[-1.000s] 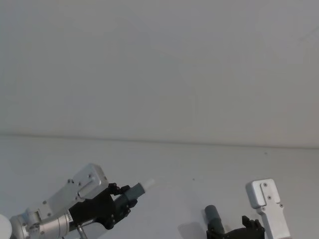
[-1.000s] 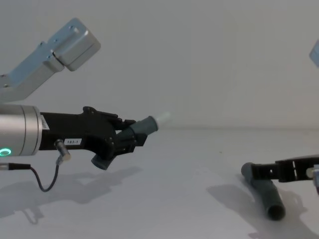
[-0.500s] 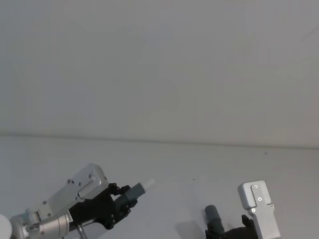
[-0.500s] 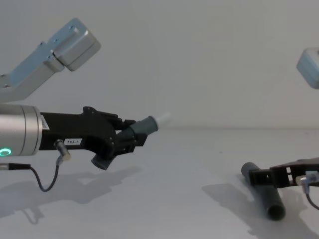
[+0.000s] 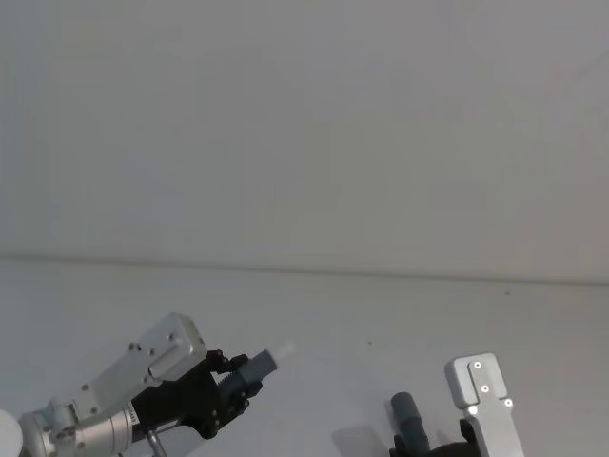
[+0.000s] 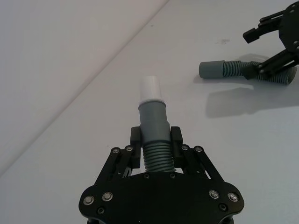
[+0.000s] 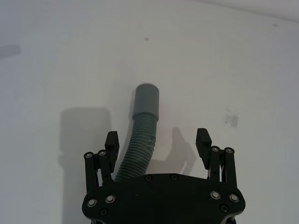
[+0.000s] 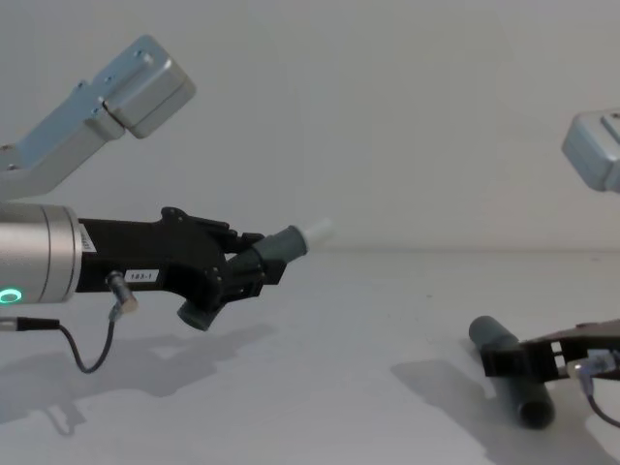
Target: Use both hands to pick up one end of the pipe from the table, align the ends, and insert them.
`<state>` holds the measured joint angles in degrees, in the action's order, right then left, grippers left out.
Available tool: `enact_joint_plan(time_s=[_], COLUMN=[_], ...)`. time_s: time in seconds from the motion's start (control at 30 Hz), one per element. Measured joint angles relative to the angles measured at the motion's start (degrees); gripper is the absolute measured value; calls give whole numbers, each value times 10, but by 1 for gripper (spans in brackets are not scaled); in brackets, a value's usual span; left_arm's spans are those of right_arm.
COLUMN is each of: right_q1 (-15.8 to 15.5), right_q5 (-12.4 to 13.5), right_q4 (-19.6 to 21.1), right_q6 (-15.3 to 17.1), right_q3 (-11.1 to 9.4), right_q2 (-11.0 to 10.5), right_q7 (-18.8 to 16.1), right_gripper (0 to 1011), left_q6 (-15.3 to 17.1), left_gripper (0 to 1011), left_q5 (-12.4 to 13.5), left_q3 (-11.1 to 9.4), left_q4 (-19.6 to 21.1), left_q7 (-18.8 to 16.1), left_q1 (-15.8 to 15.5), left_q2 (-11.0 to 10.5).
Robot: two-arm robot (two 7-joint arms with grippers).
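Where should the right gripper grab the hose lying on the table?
Probably the ribbed part just behind the cuff, from above: the hose lies flat, the open right gripper straddles it, and the cuff must stay free for the white tip.

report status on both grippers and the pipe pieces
Left gripper shut on short piece, off the table, white tip forward. Right gripper open, straddling ribbed hose lying on table. No obstruction seen between ends.

Plain pale grey wall
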<state>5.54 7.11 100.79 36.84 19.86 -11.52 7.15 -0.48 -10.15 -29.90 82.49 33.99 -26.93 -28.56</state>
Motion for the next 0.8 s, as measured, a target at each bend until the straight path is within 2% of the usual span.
enact_joint_plan(time_s=[0.8], right_q1=[-15], right_q5=[-11], right_q4=[12], right_q6=[32], right_q3=[-2], right_q2=[8], right_q7=[7], right_gripper=[1002], left_q6=[0], left_gripper=[336], left_q5=[0], left_q3=[0], left_q4=[0], left_q7=[0], left_q1=[0], left_q2=[0])
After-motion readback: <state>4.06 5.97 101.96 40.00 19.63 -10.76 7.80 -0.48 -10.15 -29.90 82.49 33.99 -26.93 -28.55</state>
